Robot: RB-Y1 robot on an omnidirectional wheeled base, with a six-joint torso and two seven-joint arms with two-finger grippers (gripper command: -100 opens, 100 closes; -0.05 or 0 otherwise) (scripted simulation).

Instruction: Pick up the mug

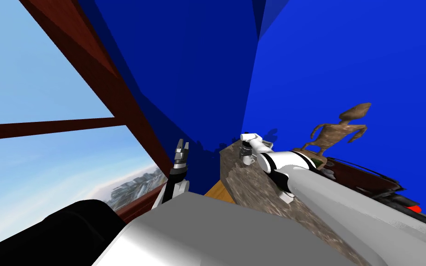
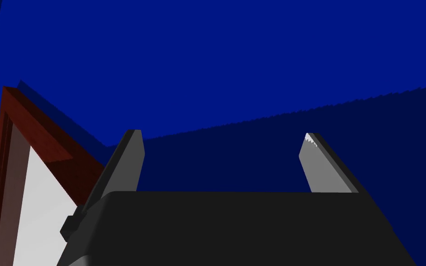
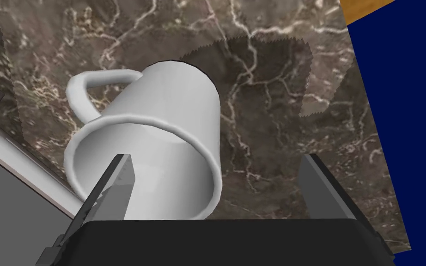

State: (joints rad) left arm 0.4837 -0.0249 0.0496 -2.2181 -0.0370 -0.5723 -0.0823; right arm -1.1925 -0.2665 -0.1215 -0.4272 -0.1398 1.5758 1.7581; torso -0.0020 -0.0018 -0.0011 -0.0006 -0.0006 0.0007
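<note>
Since the right gripper (image 3: 216, 159) points down with its two blades spread wide and gripping nothing, what matters for the coming move is how the mug (image 3: 161, 115) lies beneath it. The mug is white and stands on the dark, pale-veined counter (image 3: 276, 115), with its open mouth turned up toward the gripper and its base away from it. Its long axis therefore runs roughly along the line of approach, leaning a little in this view. The mug is not centred between the blades. One blade sits over the mouth, and the other is over bare counter, well clear of the mug's side. Only the wall of the mug farthest from the handle (image 3: 85, 90) lies in the gap between them. The handle sticks out on the far side of the mug, beyond the blade that is over the mouth, so it is out of the way of a close. As I judge it, the gripper can go straight down and pinch that one wall, or it can shift toward the handle side until both blades flank the whole body. The right arm is plainly the nearer. In the head view its gripper (image 1: 245, 150) is just above the mug (image 1: 249, 160), near the counter's far end (image 1: 253, 194). The left gripper (image 1: 181, 147) is raised off to the side, away from the counter, with its fingers likewise apart and empty (image 2: 221, 135). Farther along the counter a brown human-like figure (image 1: 341, 129) stands, well apart from the mug, and behind it all is a blue wall (image 1: 323, 55).
</note>
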